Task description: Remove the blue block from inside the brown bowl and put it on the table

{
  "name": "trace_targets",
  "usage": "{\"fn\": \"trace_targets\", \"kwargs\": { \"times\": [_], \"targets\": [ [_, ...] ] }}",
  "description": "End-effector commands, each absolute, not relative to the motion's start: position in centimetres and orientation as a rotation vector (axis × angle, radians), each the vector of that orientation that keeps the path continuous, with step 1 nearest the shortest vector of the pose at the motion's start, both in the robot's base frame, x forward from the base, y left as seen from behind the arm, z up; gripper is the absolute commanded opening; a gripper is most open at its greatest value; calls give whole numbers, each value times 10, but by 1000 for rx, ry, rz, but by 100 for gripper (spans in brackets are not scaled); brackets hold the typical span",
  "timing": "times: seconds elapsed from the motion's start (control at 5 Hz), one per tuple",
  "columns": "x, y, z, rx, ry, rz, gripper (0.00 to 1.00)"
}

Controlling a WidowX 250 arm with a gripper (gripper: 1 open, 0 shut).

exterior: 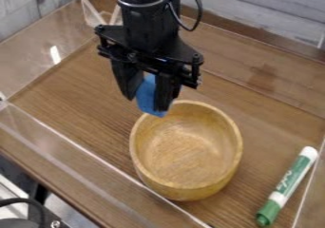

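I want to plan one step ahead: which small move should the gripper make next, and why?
Probably shift sideways over bare table, then lower. The gripper holds the blue block in the air, just above the far rim of the brown bowl, so releasing here could drop it back inside.

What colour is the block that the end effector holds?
Bright blue. The block shows between the end effector fingers in the camera view.

Black arm (143, 9), boxy black two-fingered pincer (154, 87)
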State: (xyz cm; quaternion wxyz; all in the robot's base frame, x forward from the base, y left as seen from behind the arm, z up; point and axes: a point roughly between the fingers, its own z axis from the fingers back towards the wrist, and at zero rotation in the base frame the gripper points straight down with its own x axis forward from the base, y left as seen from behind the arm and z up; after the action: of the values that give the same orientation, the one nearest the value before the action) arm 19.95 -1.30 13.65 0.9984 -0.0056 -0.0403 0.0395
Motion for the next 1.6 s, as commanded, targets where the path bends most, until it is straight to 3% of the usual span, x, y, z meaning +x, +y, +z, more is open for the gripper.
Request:
{"fn": "trace_targets", "kwargs": {
  "times": [0.0, 1.4],
  "targets": [
    [204, -15, 140, -17, -110, 61, 0],
    [187, 19, 116, 18, -77, 37, 0]
  ]
}}
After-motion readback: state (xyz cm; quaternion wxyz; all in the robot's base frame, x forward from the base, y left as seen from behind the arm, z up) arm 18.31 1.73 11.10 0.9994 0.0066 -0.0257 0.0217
